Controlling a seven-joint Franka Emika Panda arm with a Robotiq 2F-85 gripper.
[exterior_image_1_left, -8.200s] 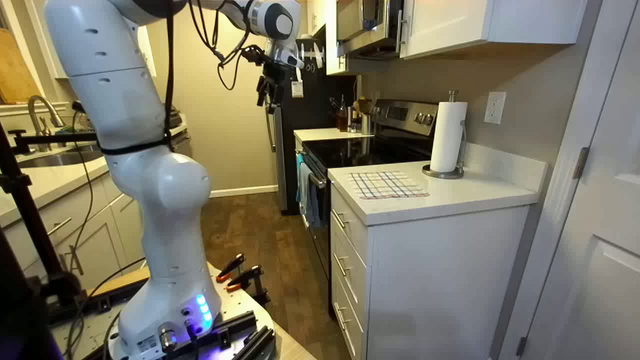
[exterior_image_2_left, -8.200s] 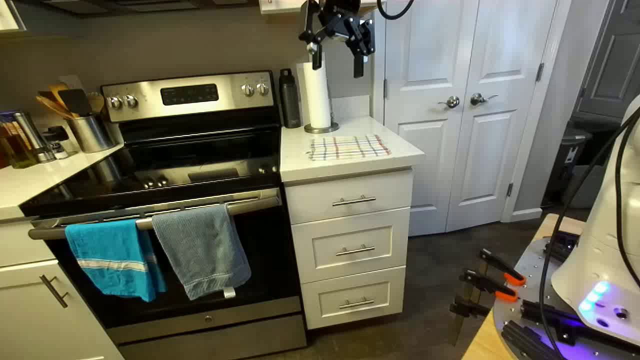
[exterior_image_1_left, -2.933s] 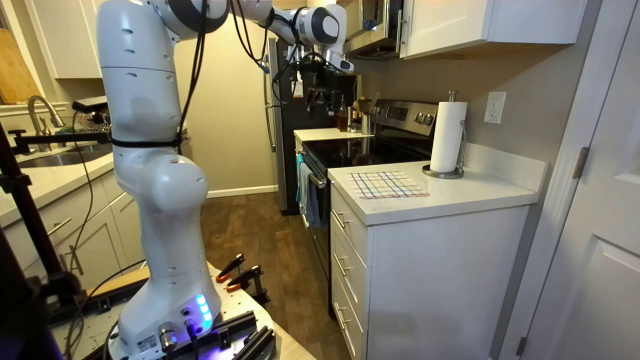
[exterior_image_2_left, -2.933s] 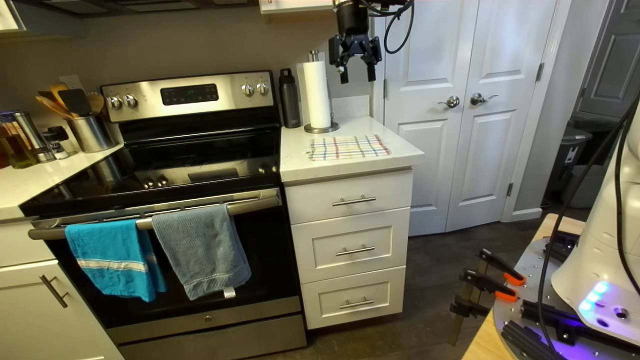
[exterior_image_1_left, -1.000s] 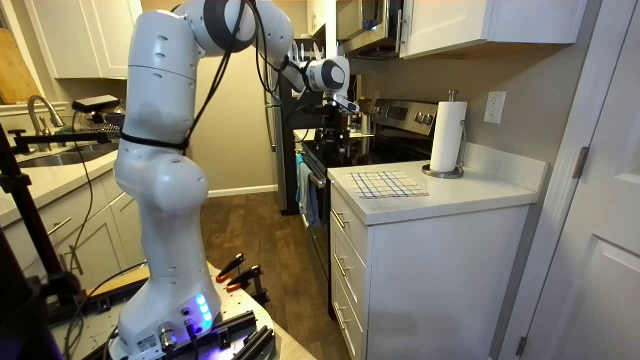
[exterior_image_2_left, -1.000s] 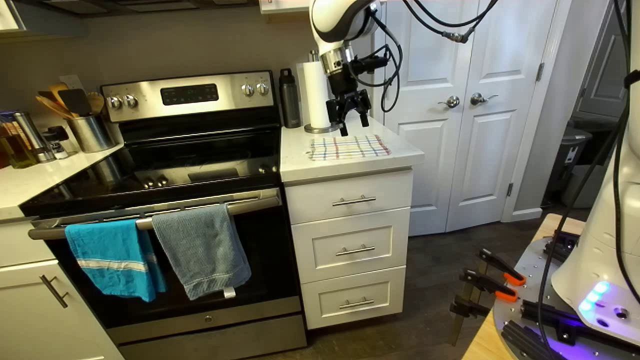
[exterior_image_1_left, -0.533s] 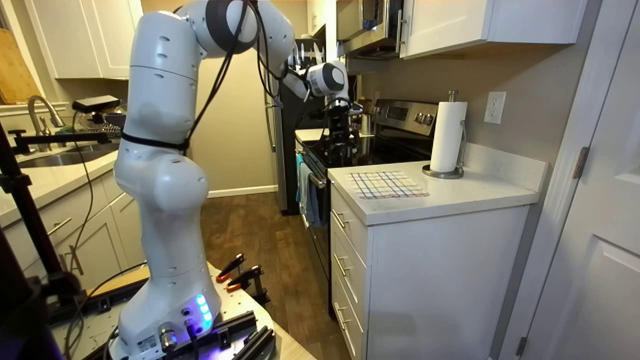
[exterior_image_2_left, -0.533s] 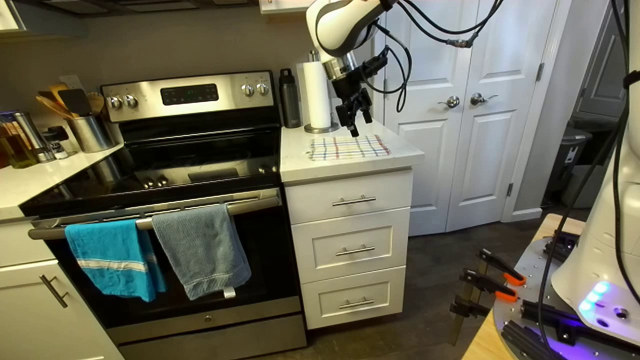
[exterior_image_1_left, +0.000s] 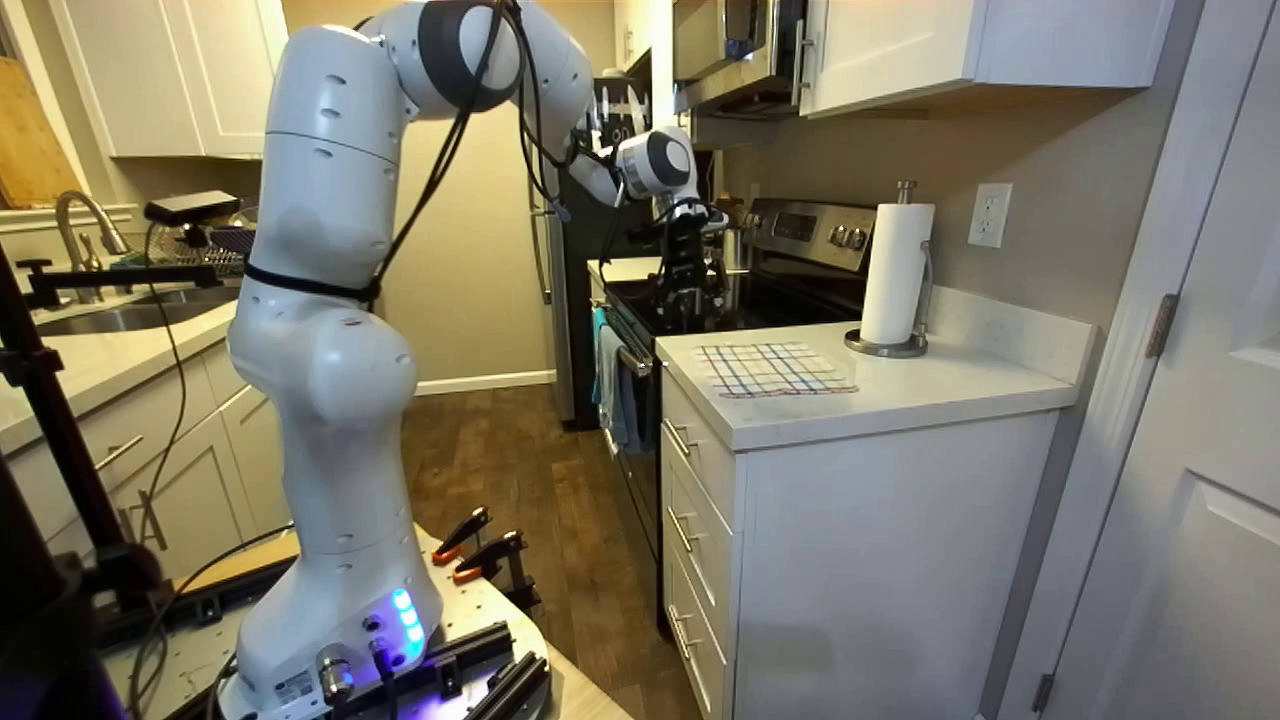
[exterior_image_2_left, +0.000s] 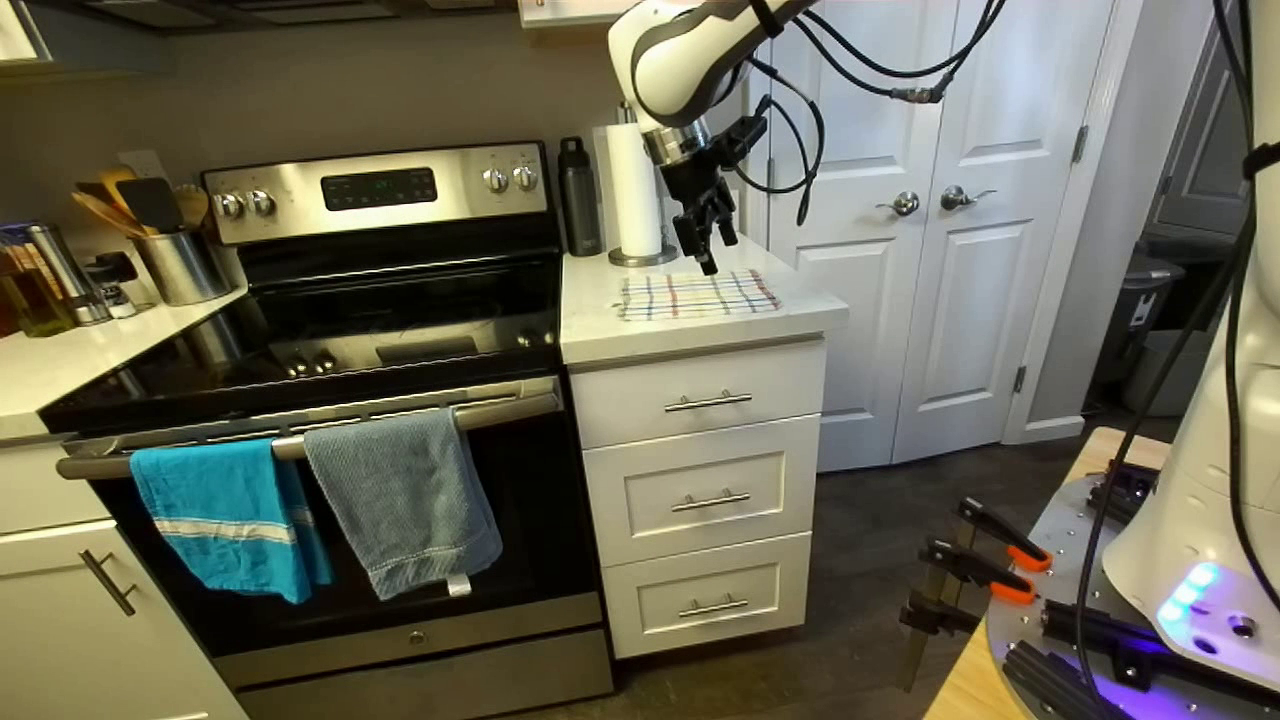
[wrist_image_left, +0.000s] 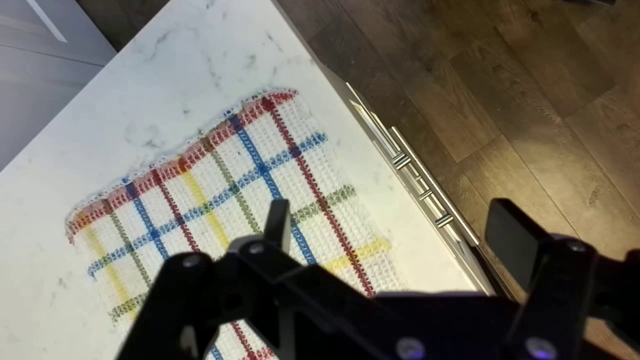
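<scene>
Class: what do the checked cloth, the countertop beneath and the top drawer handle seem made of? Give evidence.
Checked cloth: woven textile, probably cotton, matte; coarse threads show.
Countertop: stone or lookalike, smooth; grey veining shows.
Top drawer handle: metal, perhaps brushed steel; silvery bar catches light.

The white dishcloth (wrist_image_left: 220, 195) is checked red, blue, green and yellow. The countertop (wrist_image_left: 185, 75) is grey-veined white, the gripper (wrist_image_left: 395, 232) black.
</scene>
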